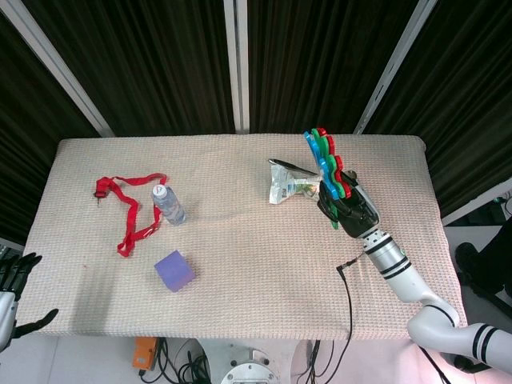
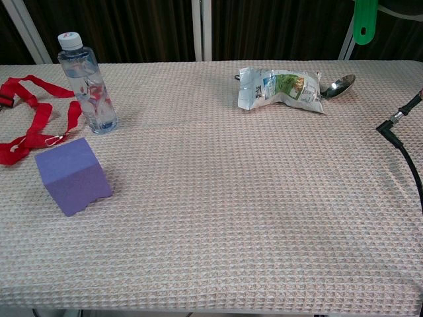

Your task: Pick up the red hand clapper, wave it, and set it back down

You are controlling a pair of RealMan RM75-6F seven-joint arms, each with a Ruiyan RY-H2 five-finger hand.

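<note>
Over the right side of the counter (image 1: 240,264): my right hand (image 1: 350,210) holds the red hand clapper (image 1: 325,162) up off the cloth.
Fingers: wrapped around the clapper's handle.
Long axis: from the handle in my grip, the stacked palms point toward 11 o'clock in the head view, edge-on, red, green and blue layers showing.
Cut off: the chest view catches only the green handle end (image 2: 364,21) at its top edge and a sliver of my right hand.
Left hand (image 1: 14,280): holding nothing, fingers apart, at 8 o'clock off the counter, partly cropped.
Nearby: snack packet (image 1: 293,187) just beside my right hand at 9 o'clock.
</note>
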